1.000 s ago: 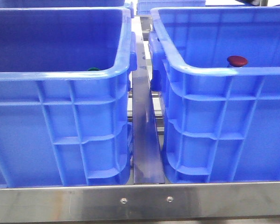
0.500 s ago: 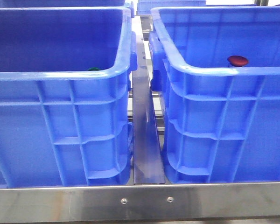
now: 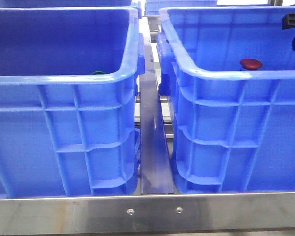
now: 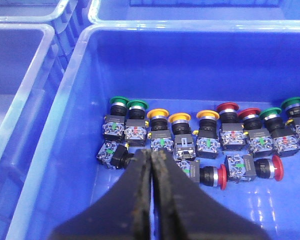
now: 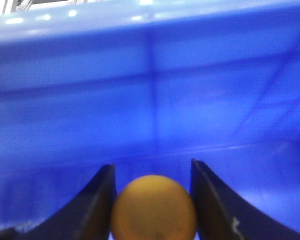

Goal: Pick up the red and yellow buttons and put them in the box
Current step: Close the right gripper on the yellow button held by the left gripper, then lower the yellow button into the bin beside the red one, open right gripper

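While hanging inside the right blue crate, at two o'clock in the front view, clamps the yellow button by its domed cap between the fingers of the right gripper, with only blue wall ahead. Looks like the placing step, if this crate is the box. Sets a left blue crate at nine o'clock, apart across a steel rail. Shows the left gripper pinched together on nothing, above a supply crate holding rows of green, yellow and red buttons; cannot tell which front-view crate that is. Finds one red button already in the right crate, at nine o'clock of the gripper. Calls next for lowering toward the floor and parting the fingers, then probably for a red pick.
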`<state>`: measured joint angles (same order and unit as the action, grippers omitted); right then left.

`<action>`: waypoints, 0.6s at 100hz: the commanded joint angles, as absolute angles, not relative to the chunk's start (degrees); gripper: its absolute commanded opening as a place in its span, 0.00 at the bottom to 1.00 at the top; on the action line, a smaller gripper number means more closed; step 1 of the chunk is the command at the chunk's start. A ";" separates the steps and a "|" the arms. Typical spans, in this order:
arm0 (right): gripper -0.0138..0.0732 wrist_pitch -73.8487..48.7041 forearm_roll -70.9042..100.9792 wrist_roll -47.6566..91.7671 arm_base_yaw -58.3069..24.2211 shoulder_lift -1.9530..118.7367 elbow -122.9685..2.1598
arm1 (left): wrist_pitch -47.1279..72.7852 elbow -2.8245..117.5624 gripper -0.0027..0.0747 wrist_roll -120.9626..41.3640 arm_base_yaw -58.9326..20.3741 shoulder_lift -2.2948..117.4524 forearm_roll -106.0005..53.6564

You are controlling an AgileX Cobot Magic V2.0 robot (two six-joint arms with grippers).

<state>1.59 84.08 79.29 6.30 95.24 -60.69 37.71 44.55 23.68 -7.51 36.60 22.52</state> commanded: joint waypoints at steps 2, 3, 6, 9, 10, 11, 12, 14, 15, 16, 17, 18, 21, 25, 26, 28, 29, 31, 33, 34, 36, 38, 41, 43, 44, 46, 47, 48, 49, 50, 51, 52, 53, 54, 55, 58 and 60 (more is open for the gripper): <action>0.37 1.38 84.36 79.68 6.60 94.46 -64.09 | 33.22 46.03 0.01 23.89 -7.44 36.55 23.42; 0.37 1.31 84.36 79.68 6.60 94.58 -64.34 | 33.22 46.03 0.01 23.89 -7.44 36.55 23.42; 0.37 1.25 84.36 79.68 6.60 95.00 -64.63 | 33.22 46.03 0.01 23.89 -7.44 36.55 23.42; 0.37 1.21 84.36 79.68 6.60 95.52 -65.01 | 33.22 46.03 0.01 23.89 -7.44 36.55 23.42; 0.37 1.21 84.36 79.68 6.60 95.52 -65.13 | 33.22 46.03 0.01 23.89 -7.44 36.55 23.42; 0.37 1.21 84.36 79.68 6.60 95.88 -65.34 | 33.22 46.03 0.01 23.89 -7.44 36.55 23.42; 0.37 1.21 84.36 79.68 6.60 95.88 -65.43 | 33.22 46.03 0.01 23.89 -7.44 36.55 23.42; 0.37 1.21 84.36 79.68 6.60 96.34 -65.63 | 33.22 46.03 0.01 23.89 -7.44 36.55 23.42; 0.37 1.21 84.36 79.68 6.60 96.45 -65.75 | 33.22 46.03 0.01 23.89 -7.44 36.55 23.42; 0.37 1.21 84.36 79.68 6.60 96.57 -65.81 | 33.22 46.03 0.01 23.89 -7.44 36.55 23.42; 0.37 1.21 84.36 79.68 6.60 96.77 -65.94 | 33.22 46.03 0.01 23.89 -7.44 36.55 23.42; 0.37 1.21 84.36 79.68 6.60 96.88 -65.94 | 33.22 46.03 0.01 23.89 -7.44 36.55 23.42; 0.37 1.27 84.36 79.68 6.60 97.33 -66.12 | 33.22 46.03 0.01 23.89 -7.44 36.55 23.42; 0.37 1.27 84.36 79.68 6.60 97.89 -66.18 | 33.22 46.03 0.01 23.89 -7.44 36.55 23.42; 0.37 1.21 84.36 79.68 6.60 98.09 -66.18 | 33.22 46.03 0.01 23.89 -7.44 36.55 23.42; 0.37 1.21 84.36 79.68 6.60 98.30 -66.18 | 33.22 46.03 0.01 23.89 -7.44 36.55 23.42; 0.37 1.21 84.36 79.68 6.60 98.40 -66.18 | 33.22 46.03 0.01 23.89 -7.44 36.55 23.42; 0.37 1.03 84.36 79.68 6.60 98.61 -66.18 | 33.22 46.03 0.01 23.89 -7.44 36.55 23.42; 0.37 0.75 84.36 79.68 6.60 98.80 -66.18 | 33.22 46.03 0.01 23.89 -7.44 36.55 23.42; 0.37 0.79 84.36 79.68 6.60 98.86 -66.18 | 33.22 46.03 0.01 23.89 -7.44 36.55 23.42; 0.37 0.50 84.43 79.68 6.60 99.03 -66.10 | 33.22 46.03 0.01 23.89 -7.44 36.55 23.42; 0.37 0.00 84.49 79.68 6.60 99.05 -66.03 | 33.22 46.03 0.01 23.89 -7.44 36.55 23.42; 0.37 0.00 84.78 79.68 6.60 99.15 -65.86 | 33.22 46.03 0.01 23.89 -7.44 36.55 23.42; 0.37 -0.30 85.06 79.68 6.60 99.14 -65.74 | 33.22 46.03 0.01 23.89 -7.44 36.55 23.42; 0.37 -0.48 85.14 79.68 6.60 99.14 -65.65 | 33.22 46.03 0.01 23.89 -7.44 36.55 23.42; 0.37 -0.69 85.52 79.68 6.60 99.14 -65.60 | 33.22 46.03 0.01 23.89 -7.44 36.55 23.42; 0.37 -0.75 85.60 79.68 6.60 99.14 -65.46 | 33.22 46.03 0.01 23.89 -7.44 36.55 23.42; 0.37 -0.75 85.73 79.68 6.60 99.14 -65.46 | 33.22 46.03 0.01 23.89 -7.44 36.55 23.42; 0.37 -0.87 85.86 79.68 6.60 99.14 -65.37 | 33.22 46.03 0.01 23.89 -7.44 36.55 23.42; 0.37 -0.97 86.03 79.68 6.60 99.14 -65.36 | 33.22 46.03 0.01 23.89 -7.44 36.55 23.42; 0.37 -1.05 86.16 79.68 6.60 99.14 -65.22 | 33.22 46.03 0.01 23.89 -7.44 36.55 23.42; 0.37 -1.04 86.29 79.68 6.60 99.14 -65.16 | 33.22 46.03 0.01 23.89 -7.44 36.55 23.42; 0.37 -1.04 86.47 79.68 6.60 99.14 -65.09 | 33.22 46.03 0.01 23.89 -7.44 36.55 23.42; 0.37 -1.10 86.59 79.68 6.60 99.14 -64.96 | 33.22 46.03 0.01 23.89 -7.44 36.55 23.42; 0.37 -1.10 86.77 79.68 6.60 99.14 -64.82 | 33.22 46.03 0.01 23.89 -7.44 36.55 23.42; 0.37 -1.21 87.04 79.68 6.60 99.14 -64.45 | 33.22 46.03 0.01 23.89 -7.44 36.55 23.42; 0.37 -1.22 87.29 79.68 6.60 99.14 -64.27 | 33.22 46.03 0.01 23.89 -7.44 36.55 23.42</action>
<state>0.51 86.05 79.42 6.30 101.18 -64.10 37.71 44.55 23.68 -7.51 36.60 22.52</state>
